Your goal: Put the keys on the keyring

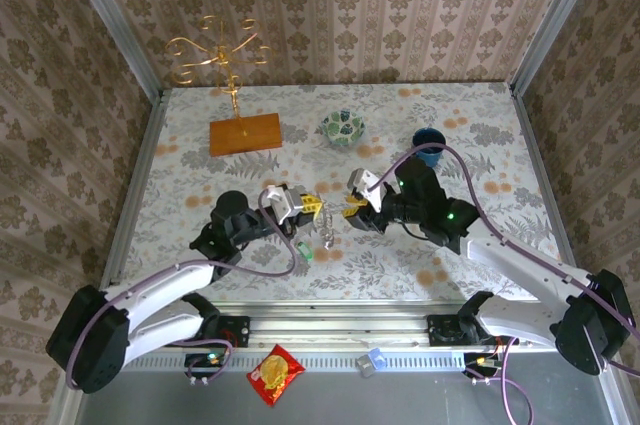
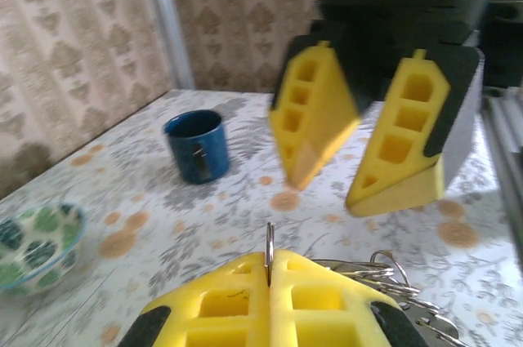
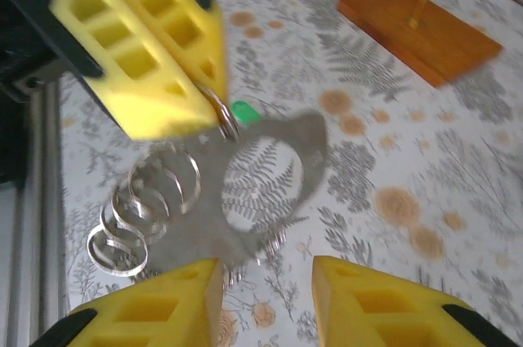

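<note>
While your left pincer (image 2: 270,264) is clamping the thin grey metal keyring (image 3: 315,147) between hollow-celled yellow fingers (image 2: 221,302), silver wire loops (image 3: 147,208) are dangling beside the hoop. Your right pincer (image 3: 265,286) is facing it tip to tip, half parted, gripping nothing. One green-headed key (image 3: 241,110) is lying on the floral desk (image 1: 450,115) below.

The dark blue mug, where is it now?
In the overhead view the dark blue mug stands back right on the table, right of the patterned green bowl.
</note>
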Motion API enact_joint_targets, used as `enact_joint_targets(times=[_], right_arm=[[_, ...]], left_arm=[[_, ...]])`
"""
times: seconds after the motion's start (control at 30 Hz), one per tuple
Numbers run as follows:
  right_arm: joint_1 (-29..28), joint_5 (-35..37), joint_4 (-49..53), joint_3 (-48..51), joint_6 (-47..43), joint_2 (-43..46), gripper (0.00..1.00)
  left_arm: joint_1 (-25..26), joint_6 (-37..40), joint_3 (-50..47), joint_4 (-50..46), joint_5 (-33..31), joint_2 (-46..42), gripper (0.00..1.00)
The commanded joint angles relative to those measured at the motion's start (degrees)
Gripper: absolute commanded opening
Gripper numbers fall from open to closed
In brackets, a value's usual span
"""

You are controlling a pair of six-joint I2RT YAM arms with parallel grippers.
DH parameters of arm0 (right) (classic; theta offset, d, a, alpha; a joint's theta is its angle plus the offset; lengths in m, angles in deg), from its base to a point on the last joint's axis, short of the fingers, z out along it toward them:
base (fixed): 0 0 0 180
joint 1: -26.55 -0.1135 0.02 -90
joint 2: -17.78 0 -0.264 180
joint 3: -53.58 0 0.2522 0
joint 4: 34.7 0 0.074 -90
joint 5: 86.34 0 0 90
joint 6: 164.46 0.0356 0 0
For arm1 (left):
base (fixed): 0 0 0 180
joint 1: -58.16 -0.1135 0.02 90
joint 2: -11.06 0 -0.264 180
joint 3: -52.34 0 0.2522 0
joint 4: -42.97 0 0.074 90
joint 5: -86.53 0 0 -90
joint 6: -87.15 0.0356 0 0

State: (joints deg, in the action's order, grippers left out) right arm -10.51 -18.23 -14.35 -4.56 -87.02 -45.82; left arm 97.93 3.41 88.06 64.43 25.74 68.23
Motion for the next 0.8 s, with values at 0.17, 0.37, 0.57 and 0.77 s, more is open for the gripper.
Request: enact_joint_targets(times=[0.17,0.37,0.57,0.77], right_arm=[[-5.26,12.91,1.71,0.87,27.76,-3.15,0.34],[-10.12,14.4,1.19,-3.35,32.6,-13.43,0.34],[-14.96,11.82,3.95,-10.43,31.45,-25.01,0.35],[-20.62,17.53,4.67,-16.01,25.21,-33.97,0.38]], left_arm=[[0.24,-6.24,-0.16,-9.57,-26.82,-8.71,0.0],[-0.86,-8.63,2.13,-17.41,-38.21,-11.76,0.0],[-2.68,-10.36,3.08,-19.63,-40.97,-12.97,0.0],[-3.71,-12.28,4.11,-23.21,-49.81,-16.73,0.0]])
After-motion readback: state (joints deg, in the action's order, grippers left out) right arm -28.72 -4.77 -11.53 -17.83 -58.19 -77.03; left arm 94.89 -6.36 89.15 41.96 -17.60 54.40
